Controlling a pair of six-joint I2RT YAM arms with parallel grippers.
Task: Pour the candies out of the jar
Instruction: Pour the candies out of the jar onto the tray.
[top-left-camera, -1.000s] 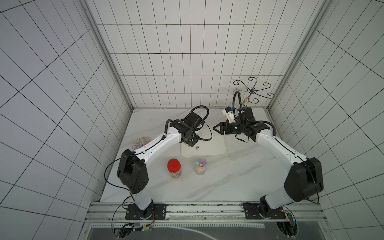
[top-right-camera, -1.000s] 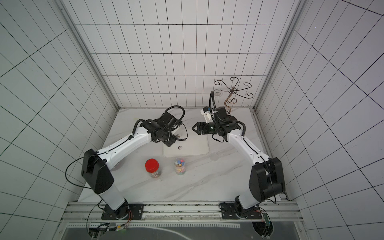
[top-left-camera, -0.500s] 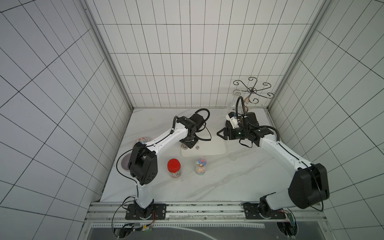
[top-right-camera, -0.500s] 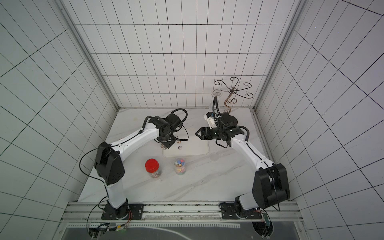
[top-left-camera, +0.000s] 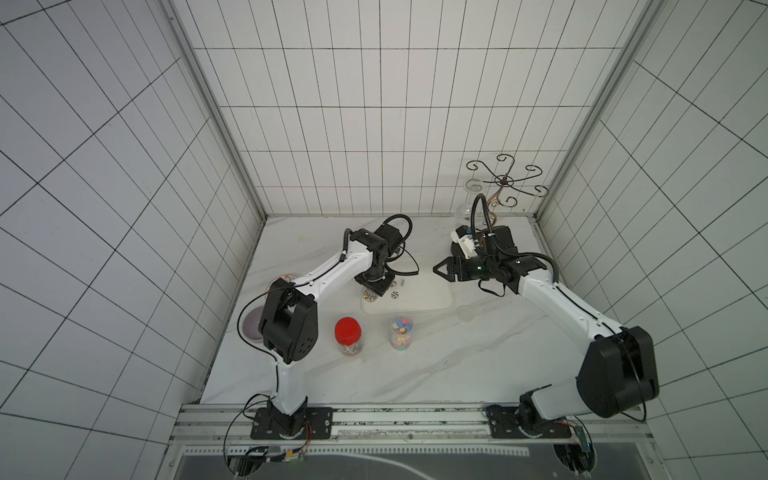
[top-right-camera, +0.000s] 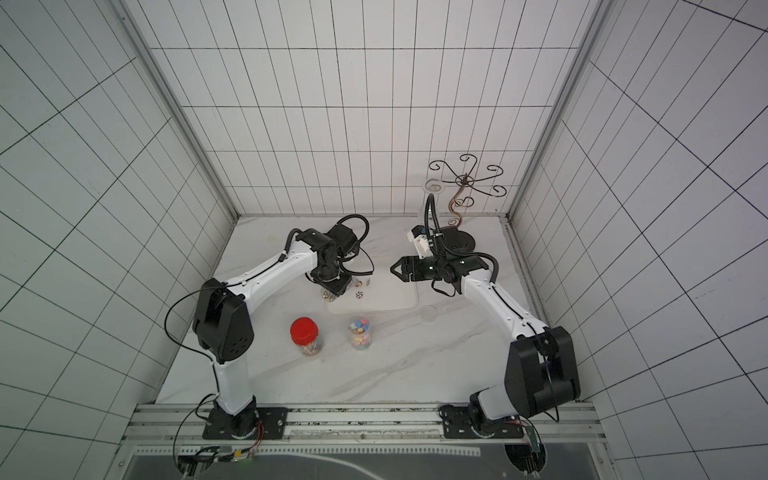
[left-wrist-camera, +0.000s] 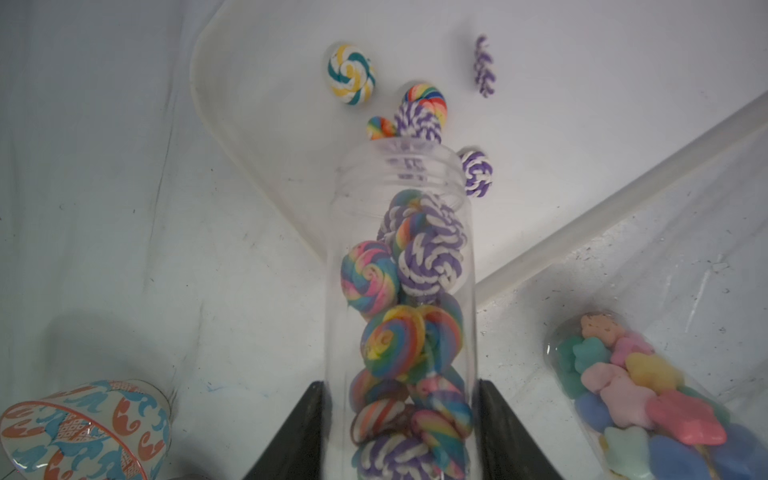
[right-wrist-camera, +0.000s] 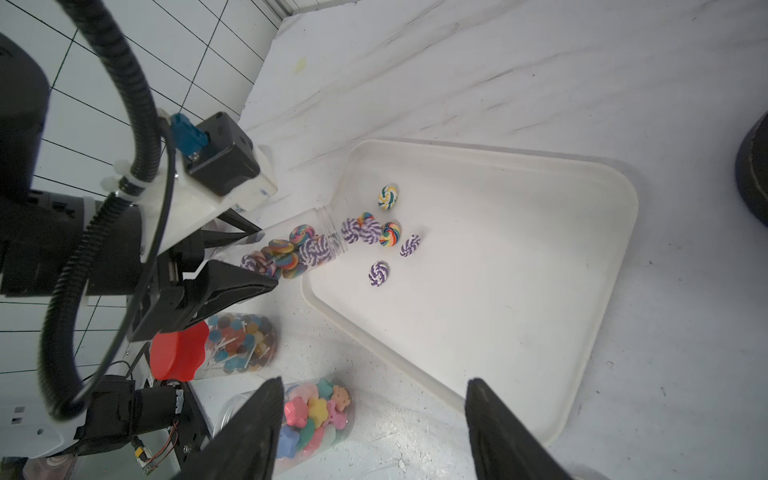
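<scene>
Jar clenched in your left gripper runs lengthwise ahead of the fingers, mouth over tray; right gripper hangs released.

White tiled walls on three sides, dark grout. Metal corner posts. White marble bench, grey veins. Slotted rail along front edge. Wire stand in back corner. Even light.
</scene>
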